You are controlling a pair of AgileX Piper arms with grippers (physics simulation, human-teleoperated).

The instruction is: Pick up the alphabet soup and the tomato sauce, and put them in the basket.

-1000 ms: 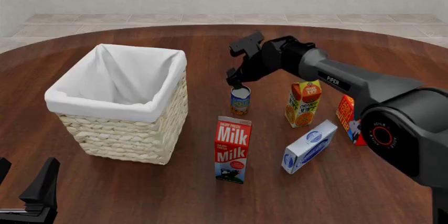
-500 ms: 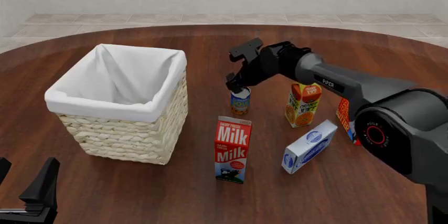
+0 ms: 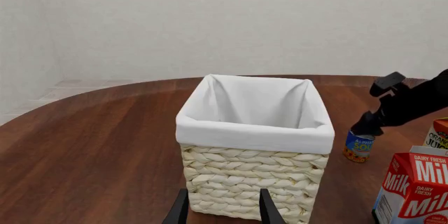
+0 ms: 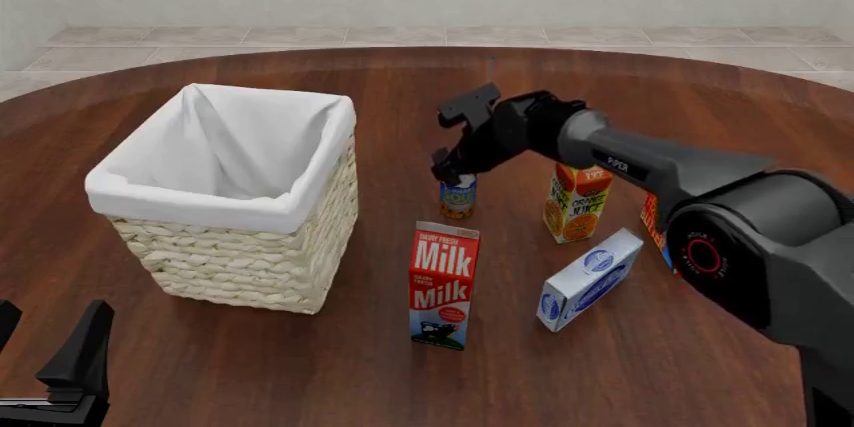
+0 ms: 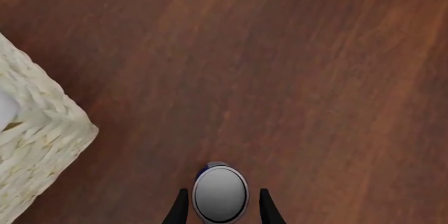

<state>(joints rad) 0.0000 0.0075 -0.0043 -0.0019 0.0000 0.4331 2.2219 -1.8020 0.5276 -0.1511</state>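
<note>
The alphabet soup (image 4: 458, 199), a small can with a blue upper label, orange lower part and silver top, stands upright between the basket (image 4: 254, 247) and the cartons. My right gripper (image 4: 454, 173) is straight above it and open. In the right wrist view its fingers (image 5: 180, 209) flank the alphabet soup lid (image 5: 220, 193) with small gaps on each side. The left wrist view shows the alphabet soup (image 3: 358, 147) beside the basket (image 3: 252, 174). My left gripper (image 4: 60, 362) rests open at the near left edge, holding nothing. The tomato sauce is out of view.
A milk carton (image 4: 445, 285) stands in front of the can, an orange juice carton (image 4: 578, 197) to its right, and a white-and-blue box (image 4: 589, 278) lies beside that. A red carton (image 4: 658, 219) is partly hidden behind my right arm.
My right gripper has come down and slightly toward the camera, from above the can to around its top. The left arm and the objects have not moved.
</note>
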